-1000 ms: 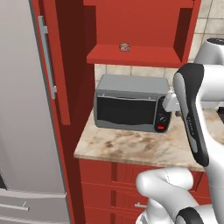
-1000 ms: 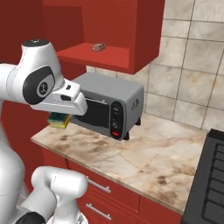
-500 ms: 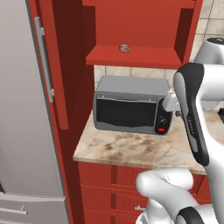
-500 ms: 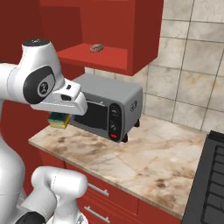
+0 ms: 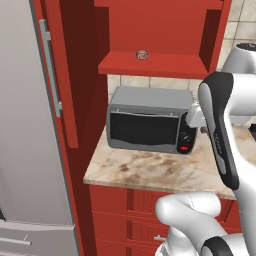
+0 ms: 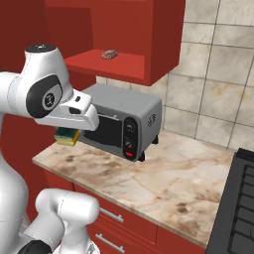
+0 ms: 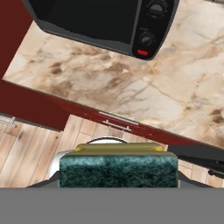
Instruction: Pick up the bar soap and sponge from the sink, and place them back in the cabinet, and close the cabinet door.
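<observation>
The sponge [image 7: 118,170] is pinched in the gripper [image 7: 118,175], green face toward the hand camera, and is held above the floor just in front of the marble counter. In the right base view it [image 6: 67,136] peeks out under the hand. The bar soap [image 6: 109,53] is seen lying on the shelf of the open red cabinet [image 5: 155,65], whose door [image 5: 62,75] stands open beside the fridge [image 5: 25,130]

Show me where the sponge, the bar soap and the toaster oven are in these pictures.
sponge [image 7: 118,171], hand view: on its dark green face.
bar soap [image 6: 109,53], right base view: on its top.
toaster oven [image 5: 144,129], left base view: on its glass door.
</observation>
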Controlling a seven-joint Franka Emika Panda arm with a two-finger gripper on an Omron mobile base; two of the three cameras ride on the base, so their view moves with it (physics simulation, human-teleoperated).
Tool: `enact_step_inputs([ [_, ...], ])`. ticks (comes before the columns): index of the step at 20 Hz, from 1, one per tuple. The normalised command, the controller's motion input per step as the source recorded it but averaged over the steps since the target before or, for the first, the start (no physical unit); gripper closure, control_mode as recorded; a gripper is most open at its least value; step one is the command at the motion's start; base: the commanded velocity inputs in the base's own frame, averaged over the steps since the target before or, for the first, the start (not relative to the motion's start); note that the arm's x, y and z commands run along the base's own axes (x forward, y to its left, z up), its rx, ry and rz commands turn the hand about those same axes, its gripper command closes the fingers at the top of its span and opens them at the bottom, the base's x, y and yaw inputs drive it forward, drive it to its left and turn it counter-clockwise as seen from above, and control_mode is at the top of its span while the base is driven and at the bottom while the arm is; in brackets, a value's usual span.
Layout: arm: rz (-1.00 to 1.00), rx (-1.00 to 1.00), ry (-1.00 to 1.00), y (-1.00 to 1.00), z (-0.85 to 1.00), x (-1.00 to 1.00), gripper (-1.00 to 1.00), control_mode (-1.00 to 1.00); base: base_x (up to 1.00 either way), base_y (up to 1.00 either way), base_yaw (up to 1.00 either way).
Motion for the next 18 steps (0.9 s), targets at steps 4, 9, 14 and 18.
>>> enact_step_inputs([
  [4,0.00,0.00,-0.04,0.00,0.30,0.02,1.00,-1.00,0.00,0.00,0.00],
  [9,0.00,0.00,-0.13,0.09,0.42,0.09,1.00,-1.00,0.00,0.00,0.00],
  [14,-0.01,0.00,-0.17,0.23,0.38,0.15,1.00,-1.00,0.00,0.00,0.00],
  [18,-0.06,0.00,-0.18,0.17,0.35,0.24,1.00,-1.00,0.00,0.00,0.00],
])
